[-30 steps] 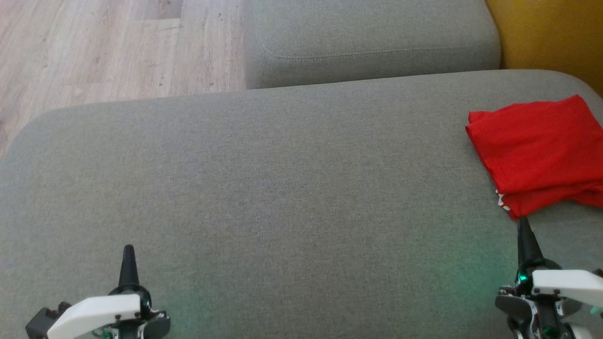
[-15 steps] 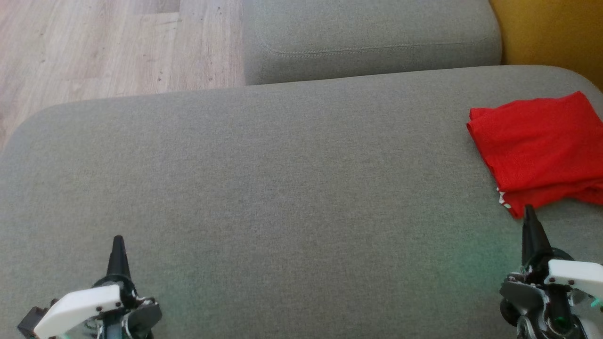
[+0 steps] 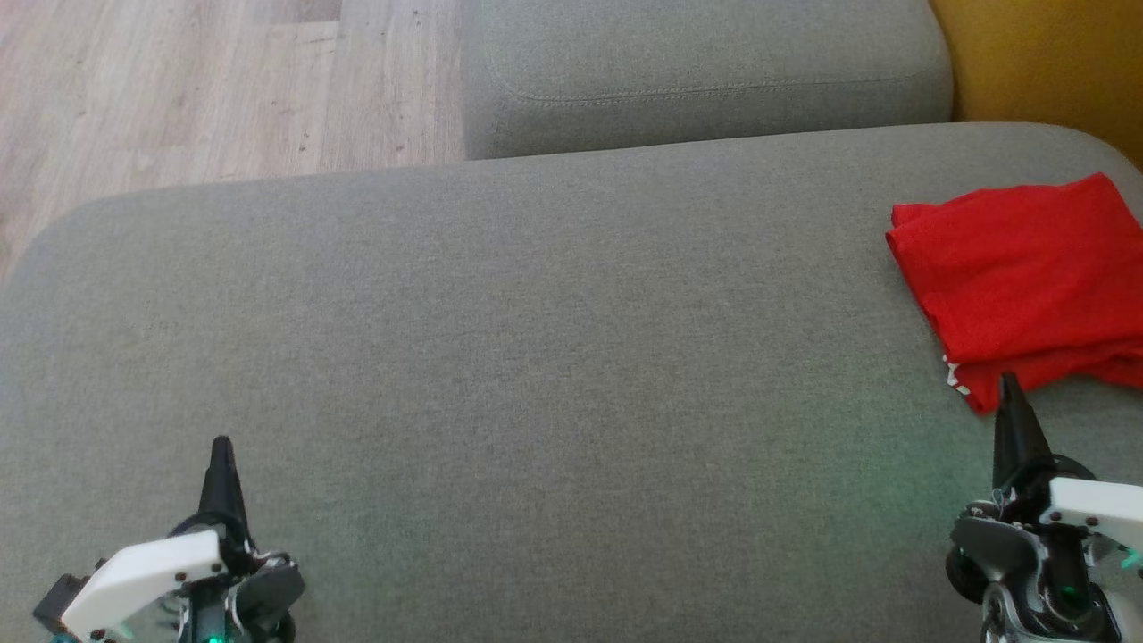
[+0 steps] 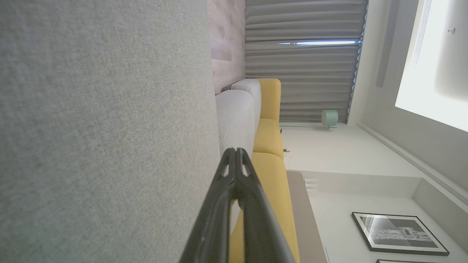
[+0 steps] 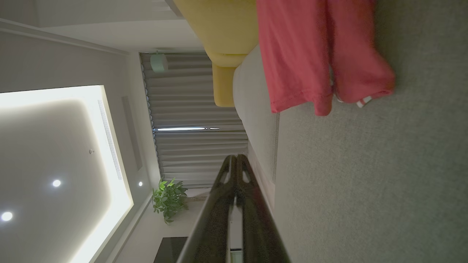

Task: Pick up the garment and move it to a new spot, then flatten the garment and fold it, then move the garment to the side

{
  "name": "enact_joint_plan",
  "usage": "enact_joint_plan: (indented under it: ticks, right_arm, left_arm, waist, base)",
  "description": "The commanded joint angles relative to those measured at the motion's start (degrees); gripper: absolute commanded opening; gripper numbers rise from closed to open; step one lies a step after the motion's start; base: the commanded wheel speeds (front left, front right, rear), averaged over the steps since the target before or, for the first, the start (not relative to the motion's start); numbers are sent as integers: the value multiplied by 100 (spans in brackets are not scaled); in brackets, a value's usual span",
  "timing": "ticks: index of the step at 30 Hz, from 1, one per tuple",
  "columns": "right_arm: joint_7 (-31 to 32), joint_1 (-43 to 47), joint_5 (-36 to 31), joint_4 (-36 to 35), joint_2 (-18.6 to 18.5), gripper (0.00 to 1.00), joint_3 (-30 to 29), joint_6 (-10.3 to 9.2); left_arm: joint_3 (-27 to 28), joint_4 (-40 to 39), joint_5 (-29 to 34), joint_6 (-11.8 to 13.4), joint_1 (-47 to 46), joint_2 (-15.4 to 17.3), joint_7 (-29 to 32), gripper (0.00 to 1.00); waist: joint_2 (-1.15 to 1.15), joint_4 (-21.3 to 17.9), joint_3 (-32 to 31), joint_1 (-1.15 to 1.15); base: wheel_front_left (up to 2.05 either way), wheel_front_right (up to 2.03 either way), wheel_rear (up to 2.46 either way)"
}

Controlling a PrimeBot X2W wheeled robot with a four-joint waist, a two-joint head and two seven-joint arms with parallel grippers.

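garment (image 3: 1018, 268) lies folded on sofa (image 3: 536, 357), right edge — l gripper (image 3: 220, 442) & r gripper (image 3: 1009, 379) both closed, holding nothing.

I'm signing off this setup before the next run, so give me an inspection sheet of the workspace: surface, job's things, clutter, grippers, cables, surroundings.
Surface: grey sofa cushion, smooth fabric.
Job's things: red garment, folded, lying at the cushion's right edge.
Clutter: nothing seen.
Grippers: left gripper at the near left, jaws shut, holding nothing; right gripper at the near right, jaws shut, holding nothing, tip short of the garment.
Cables: nothing seen.
Surroundings: wooden floor, second grey cushion beyond, yellow sofa, curtains, potted plant.
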Motion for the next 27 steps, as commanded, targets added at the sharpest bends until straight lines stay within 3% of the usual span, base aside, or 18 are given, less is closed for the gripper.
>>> enact_joint_plan:
  ticks: [1,27]
  right_arm:
    - [63,-261,22,-190,-42,0,100,-5]
    - [99,-265,-15,-187,-11,0,56,-5]
  left_arm:
    - [234,-164,1,-38,-273,52,34,0]
    - [290,-161,48,-38,-277,12,79,0]
  waist:
    - [0,0,-1,0]
    - [0,0,-1,0]
  base:
    - [0,0,0]
    - [0,0,0]
